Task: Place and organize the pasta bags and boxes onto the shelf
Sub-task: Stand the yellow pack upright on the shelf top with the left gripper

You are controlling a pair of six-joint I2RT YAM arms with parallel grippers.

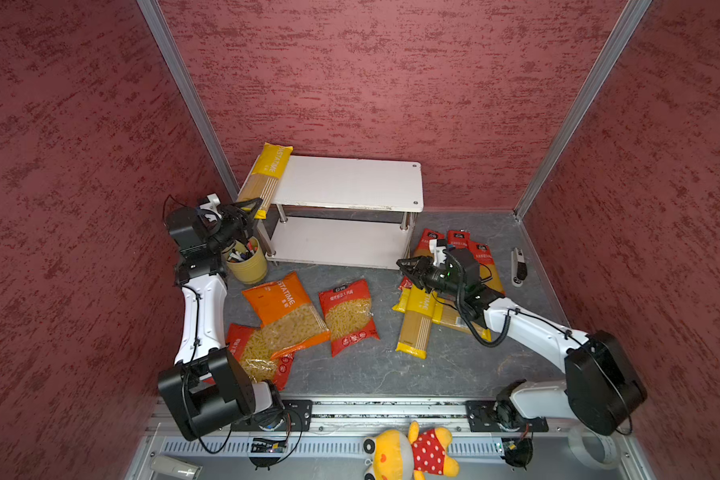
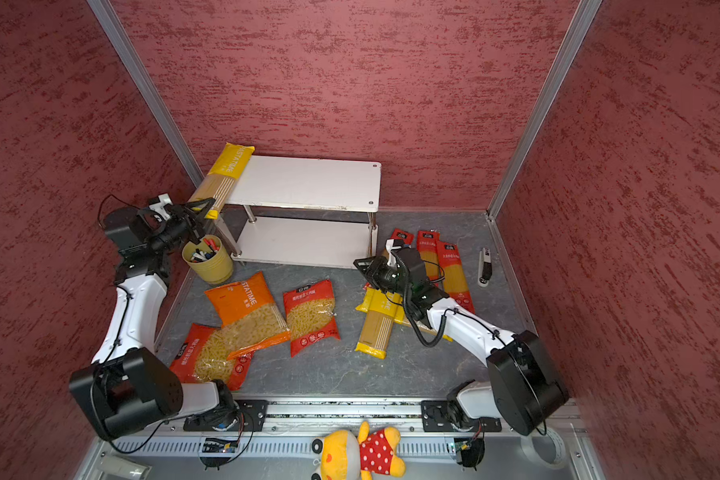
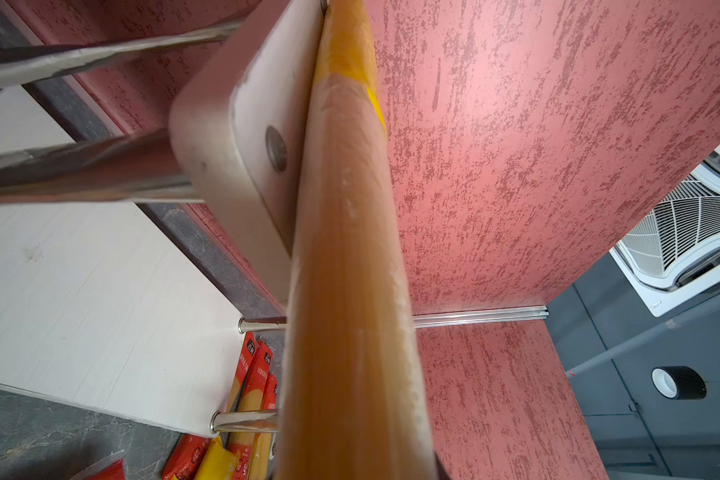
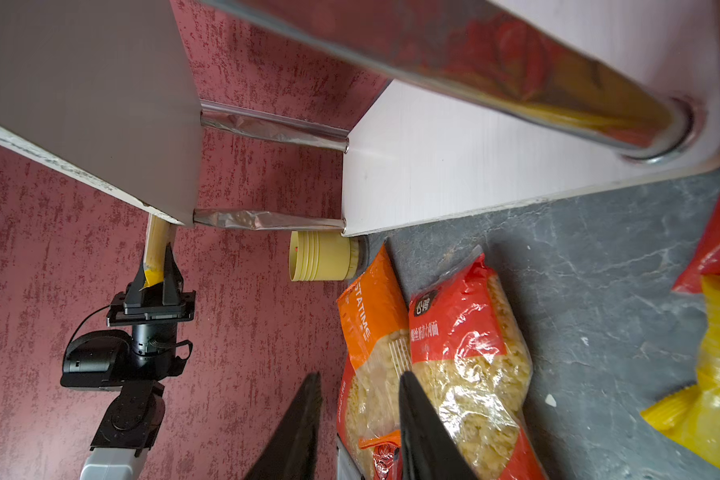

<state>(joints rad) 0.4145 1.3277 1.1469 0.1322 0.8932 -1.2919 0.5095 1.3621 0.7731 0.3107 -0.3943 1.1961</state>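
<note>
Meanwhile left fingers [image 4: 172,276] clamp the yellow pack [image 1: 267,178] on the shelf [image 1: 350,183] near the pen cup [image 1: 250,268]; right fingers [image 4: 420,432] empty, ajar.

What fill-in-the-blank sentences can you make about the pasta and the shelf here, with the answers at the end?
1. The left fingers pinch the end of a ____ spaghetti pack resting on the shelf's top board.
2. The orange macaroni bag partly overlaps a ____ pasta bag.
3. The right fingers stand apart and hold ____.
Answers: yellow; red; nothing.
</note>
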